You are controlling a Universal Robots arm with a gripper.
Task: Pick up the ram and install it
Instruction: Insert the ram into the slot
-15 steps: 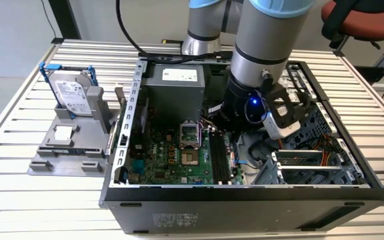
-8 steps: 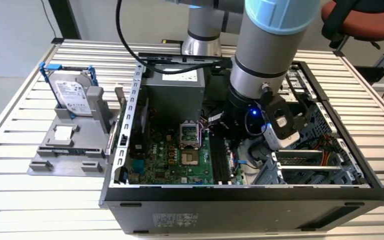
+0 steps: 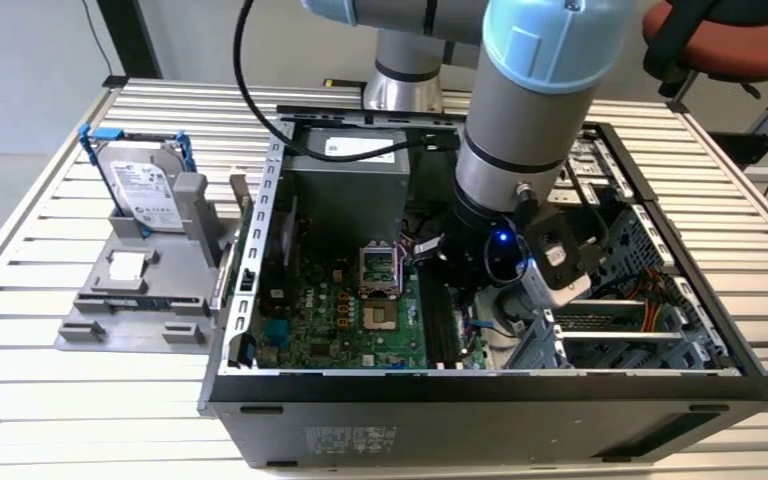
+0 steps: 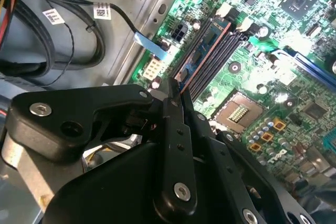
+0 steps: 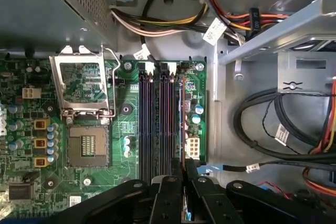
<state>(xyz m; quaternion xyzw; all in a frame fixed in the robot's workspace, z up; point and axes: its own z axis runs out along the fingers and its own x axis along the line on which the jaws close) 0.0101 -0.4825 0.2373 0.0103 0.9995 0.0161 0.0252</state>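
While the tool [image 5: 184,174] is gripping the ram [image 5: 182,124], the ram's length is running parallel, just beside the black slots [image 5: 157,124].

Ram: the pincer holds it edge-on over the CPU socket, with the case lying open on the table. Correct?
Not over the CPU socket. The first wrist view shows the ram, gripped in the pincer, lined up with the black memory slots, at their edge away from the CPU socket. The rest holds: the ram is edge-on, and the case lies open on the table.
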